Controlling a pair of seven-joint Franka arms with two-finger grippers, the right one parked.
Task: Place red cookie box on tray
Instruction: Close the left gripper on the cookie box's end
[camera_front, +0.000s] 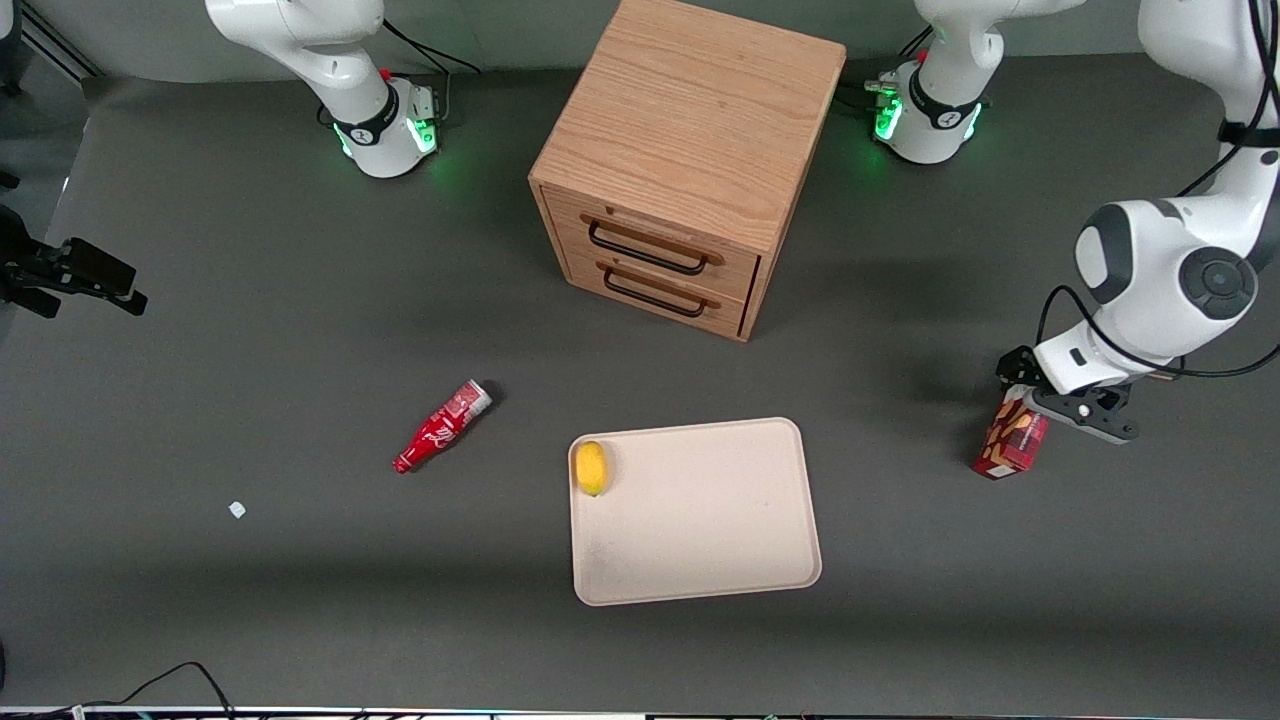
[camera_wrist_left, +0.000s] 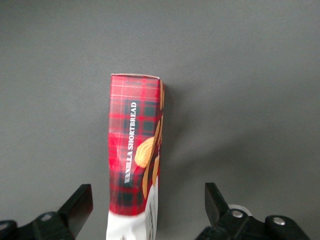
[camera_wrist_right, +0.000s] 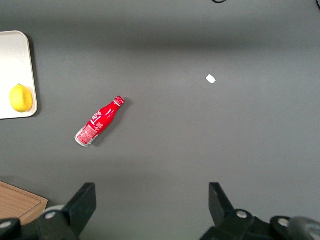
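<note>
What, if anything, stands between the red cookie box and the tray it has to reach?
Nothing visible: bare table separates the red cookie box from the tray. The open gripper straddles the box. The lemon occupies only one tray corner.

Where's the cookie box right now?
The cookie box stands on the table toward the working arm's end, off the tray, between the open gripper's fingers.

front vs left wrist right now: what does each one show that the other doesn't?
Front only: the tray with a lemon on it, the red bottle lying on the table, the wooden cabinet.

Left wrist only: the box's tartan side with "SHORTBREAD" lettering, and both fingers spread wide, clear of the box.

Both: the red cookie box with the gripper right over it, on the dark table, at the working arm's end.
</note>
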